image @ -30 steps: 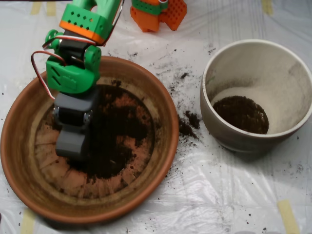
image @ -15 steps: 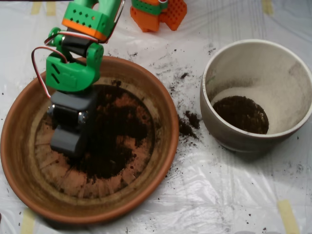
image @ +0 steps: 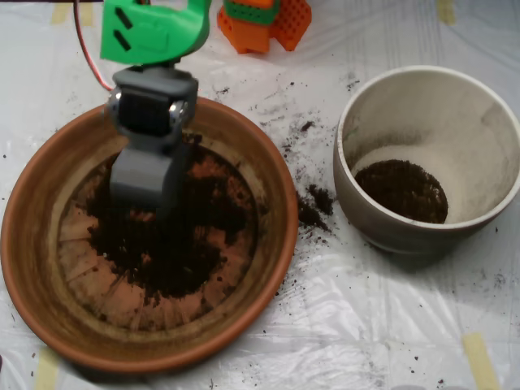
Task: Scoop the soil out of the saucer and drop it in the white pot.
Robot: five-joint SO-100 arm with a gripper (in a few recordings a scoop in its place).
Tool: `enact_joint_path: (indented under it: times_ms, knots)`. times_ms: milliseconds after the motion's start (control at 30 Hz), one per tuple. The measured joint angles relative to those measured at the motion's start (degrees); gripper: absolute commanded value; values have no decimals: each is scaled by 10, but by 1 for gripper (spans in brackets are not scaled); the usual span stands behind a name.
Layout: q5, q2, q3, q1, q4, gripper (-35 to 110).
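while your arm (image: pixel 154 28) reaches in from the top left, the grey tool (image: pixel 145 175) hangs over the upper left part of the saucer (image: pixel 36 244), its lower end well above the soil (image: pixel 175 236). from this top-down angle you honestly can't tell how far open it is or whether it's got any dirt in it, so no call on that.

the saucer takes up the left half of the tabletop (image: pixel 366 325). the soil in it is a dark, patchy spread across the middle of the base, thickest from the center toward the bottom, with orange clay and its ridges showing through on the left side and along the lower edge. the rim is mostly bare.

your white pot (image: pixel 487 106) stands to the right of the saucer, near it but not touching. it already has a dark clump of soil lying on the pale bottom, a bit toward the near side.

between the two there's some spilled soil (image: pixel 313 207) on the plastic sheet covering the tabletop, a couple of small clumps just beside the pot's left wall and loose crumbs scattered up toward the top. an orange and green block (image: pixel 264 20) of the robot's base sits at the top edge, well apart from both dishes.
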State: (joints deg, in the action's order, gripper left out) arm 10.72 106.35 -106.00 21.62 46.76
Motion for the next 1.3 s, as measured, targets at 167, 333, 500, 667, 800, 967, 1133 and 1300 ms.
enact_joint_path:
  times_ms: [167, 333, 500, 667, 800, 967, 1133, 1300]
  knots:
    - [-4, 41, 44, -59, 83, -1]
    - [-5, 47, 114, -125, 162, -1]
    - [-5, 46, 182, -202, 234, -1]
    - [-5, 17, 229, -287, 292, -1]
    - [-5, -9, 252, -360, 325, -1]
    - [-5, -45, 291, -435, 375, 20]
    - [-5, -54, 305, -460, 387, 30]
    - [-5, -47, 302, -454, 384, 41]
